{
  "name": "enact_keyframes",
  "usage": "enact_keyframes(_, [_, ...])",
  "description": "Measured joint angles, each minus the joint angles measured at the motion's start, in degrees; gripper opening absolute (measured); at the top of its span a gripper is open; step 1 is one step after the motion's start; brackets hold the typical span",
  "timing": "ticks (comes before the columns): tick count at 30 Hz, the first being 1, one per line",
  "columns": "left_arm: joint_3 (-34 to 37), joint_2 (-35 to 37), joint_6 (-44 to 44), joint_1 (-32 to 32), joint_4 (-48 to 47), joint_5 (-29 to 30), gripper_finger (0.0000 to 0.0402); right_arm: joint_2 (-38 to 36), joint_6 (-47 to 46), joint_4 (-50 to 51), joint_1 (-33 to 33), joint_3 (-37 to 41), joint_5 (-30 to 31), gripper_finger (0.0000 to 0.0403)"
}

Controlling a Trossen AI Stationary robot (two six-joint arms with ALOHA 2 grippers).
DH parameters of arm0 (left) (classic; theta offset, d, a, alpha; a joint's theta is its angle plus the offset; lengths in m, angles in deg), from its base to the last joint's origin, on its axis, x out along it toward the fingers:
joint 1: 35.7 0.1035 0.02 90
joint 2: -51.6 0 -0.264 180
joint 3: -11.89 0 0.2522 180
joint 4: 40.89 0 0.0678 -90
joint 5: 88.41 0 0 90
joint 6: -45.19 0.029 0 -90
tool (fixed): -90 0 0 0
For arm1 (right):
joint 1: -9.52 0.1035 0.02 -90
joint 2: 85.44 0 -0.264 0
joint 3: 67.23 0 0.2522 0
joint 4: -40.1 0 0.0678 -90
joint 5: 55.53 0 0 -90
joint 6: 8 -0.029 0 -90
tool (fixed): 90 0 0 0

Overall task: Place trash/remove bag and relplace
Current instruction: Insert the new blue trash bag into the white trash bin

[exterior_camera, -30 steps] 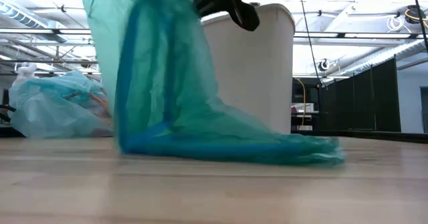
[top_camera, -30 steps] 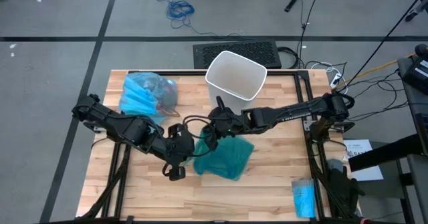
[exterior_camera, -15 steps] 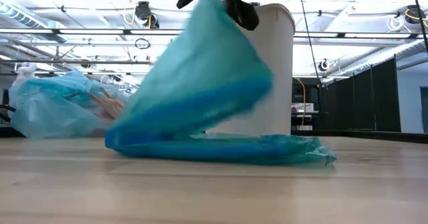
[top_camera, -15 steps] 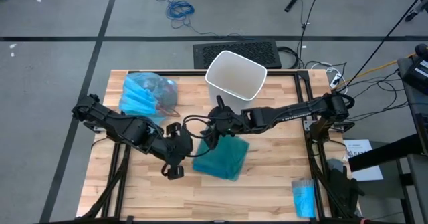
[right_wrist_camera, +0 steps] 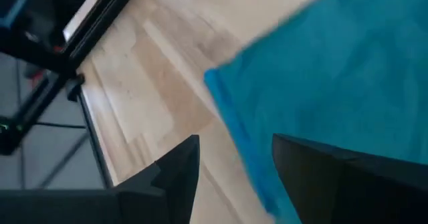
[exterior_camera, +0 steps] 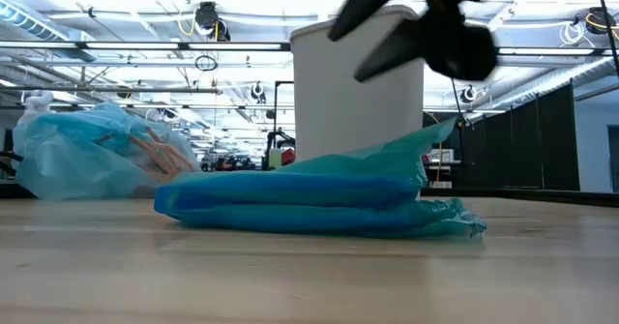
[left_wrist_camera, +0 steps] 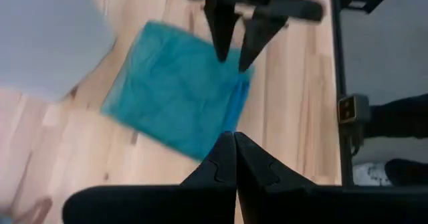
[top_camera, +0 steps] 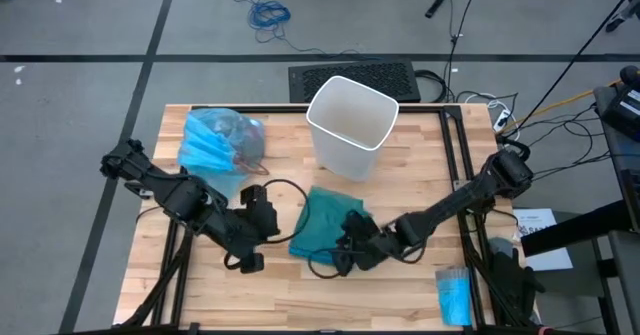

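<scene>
Currently, operator, your inventory reads:

- White bin [top_camera: 351, 123]: unlined, upright.
- Light blue bag [top_camera: 218, 141]: already out, beside the bin, knotted and full; its lie is bunched, no clear long axis.
- Teal bag [top_camera: 327, 225]: folded flat in front of the bin, not yet fitted.
- Right end effector [top_camera: 349, 254]: released, spread at the teal bag's near edge.
- Left end effector [top_camera: 262, 217]: clenched, empty.

We see even, bright overhead light with soft shadows on the bench [top_camera: 400, 285]. Both wrist views and the low view's claw [exterior_camera: 426, 29] blur with motion.
</scene>
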Motion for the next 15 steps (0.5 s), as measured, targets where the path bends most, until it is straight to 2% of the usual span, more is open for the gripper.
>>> enact_keyframes(3, [0.0,0.1,2.8,0.5,2.9,-0.4,0.0,-1.2,-5.0,-3.1,0.7,3.9,2.9,0.0179])
enact_keyframes(7, [0.0,0.1,4.8,2.0,5.0,-1.8,0.0,-3.9,-9.6,-2.5,1.5,7.1,8.5,0.0179])
enact_keyframes(12, [0.0,0.2,8.5,3.7,9.5,-6.0,0.0,-12.8,-12.0,2.9,1.4,9.7,21.5,0.0178])
enact_keyframes(15, [0.0,0.3,10.2,4.9,9.8,-6.0,0.0,-18.6,-10.8,10.4,-0.6,10.1,24.0,0.0178])
